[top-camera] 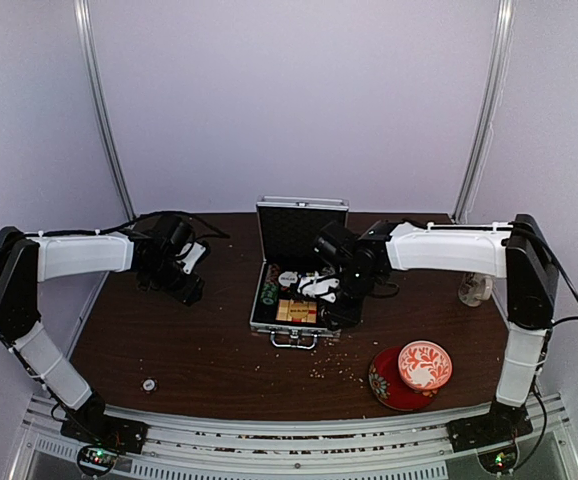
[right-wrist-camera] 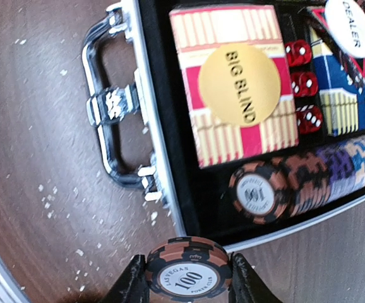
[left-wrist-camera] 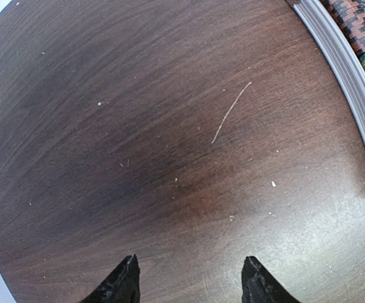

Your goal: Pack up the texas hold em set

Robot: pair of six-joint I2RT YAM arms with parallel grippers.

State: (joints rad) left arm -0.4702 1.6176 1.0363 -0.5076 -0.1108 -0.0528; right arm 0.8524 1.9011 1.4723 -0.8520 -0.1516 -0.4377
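The right fingers (right-wrist-camera: 132,285) are clamped on one chip (right-wrist-camera: 187,270), a pad on each side of its rim and its face to the wrist camera. The chip is brown and black with a white centre that reads LAS VEGAS and 100. The lower arc looks like POKER CLUB.

It is probably light, stiff and smooth-edged, so held by the rim like this it could pivot or squirt out. A firm, centred pinch suits it, and it should drop flat or on edge into a slot.

Just ahead of these fingers lies the open case (top-camera: 302,235), with its handle (right-wrist-camera: 107,107) ahead and to the left. The row of chips (right-wrist-camera: 309,183) stands on edge nearest the fingers, and the end one also shows 100. Beyond the row is a red-and-tan card box (right-wrist-camera: 233,146) carrying a yellow disc (right-wrist-camera: 239,85) printed BIG BLIND. To the right of that are three red dice (right-wrist-camera: 304,82), and further on a white button (right-wrist-camera: 353,28) marked DEALER.

The dice are tiny and would roll. The case is rigid metal, and it would be best closed by pushing on the lid's top edge and lifted by the handle.

The left fingers (left-wrist-camera: 122,284) are apart and hold nothing over bare desk (left-wrist-camera: 138,126). The case rim and some chips sit far ahead of them, to the right.
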